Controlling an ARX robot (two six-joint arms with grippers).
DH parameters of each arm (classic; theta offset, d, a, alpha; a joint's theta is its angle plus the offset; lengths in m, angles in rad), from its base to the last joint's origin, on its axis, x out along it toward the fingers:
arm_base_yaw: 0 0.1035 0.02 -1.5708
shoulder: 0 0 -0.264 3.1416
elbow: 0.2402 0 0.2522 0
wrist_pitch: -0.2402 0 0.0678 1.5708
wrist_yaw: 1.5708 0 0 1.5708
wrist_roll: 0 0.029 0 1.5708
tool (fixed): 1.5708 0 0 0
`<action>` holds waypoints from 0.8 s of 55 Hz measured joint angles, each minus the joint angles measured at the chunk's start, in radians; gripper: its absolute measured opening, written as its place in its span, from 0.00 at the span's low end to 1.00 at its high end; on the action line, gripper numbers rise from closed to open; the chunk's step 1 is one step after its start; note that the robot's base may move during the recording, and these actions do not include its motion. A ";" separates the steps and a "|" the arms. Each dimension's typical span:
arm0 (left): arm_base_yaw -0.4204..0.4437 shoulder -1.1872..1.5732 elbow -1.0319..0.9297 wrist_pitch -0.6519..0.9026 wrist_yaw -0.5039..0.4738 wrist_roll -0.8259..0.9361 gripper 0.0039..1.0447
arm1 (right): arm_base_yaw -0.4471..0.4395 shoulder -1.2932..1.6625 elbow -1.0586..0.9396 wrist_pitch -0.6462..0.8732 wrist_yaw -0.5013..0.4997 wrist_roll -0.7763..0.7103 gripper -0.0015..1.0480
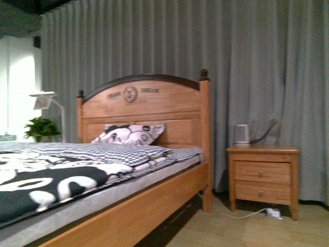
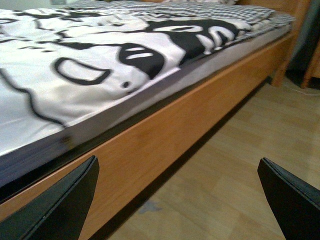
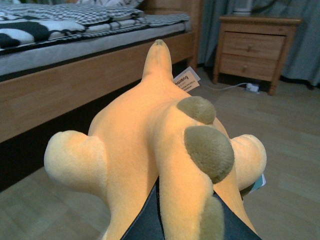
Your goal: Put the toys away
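My right gripper (image 3: pixel 187 222) is shut on the orange-yellow plush animal (image 3: pixel 145 135), which fills the right wrist view; it has olive-brown spots, a pointed tuft and a white paper tag (image 3: pixel 186 80). It hangs above the wooden floor beside the bed. My left gripper (image 2: pixel 177 200) is open and empty, low over the floor next to the bed's wooden side rail (image 2: pixel 165 135). Neither gripper nor the plush shows in the front view.
A wooden bed (image 1: pixel 154 103) with a black-and-white quilt (image 1: pixel 46 177) and a patterned pillow (image 1: pixel 131 134) stands on the left. A wooden nightstand (image 1: pixel 263 172) with a white speaker-like device stands at the right by grey curtains. A cable and plug (image 1: pixel 272 212) lie on the floor.
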 joint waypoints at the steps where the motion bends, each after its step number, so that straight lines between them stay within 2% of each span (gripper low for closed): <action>1: 0.000 0.000 0.000 0.000 0.003 0.000 0.94 | 0.000 0.000 0.000 0.000 0.002 0.000 0.06; 44: -0.002 0.000 0.000 0.000 0.000 0.000 0.94 | 0.000 0.000 0.000 0.000 -0.002 0.000 0.06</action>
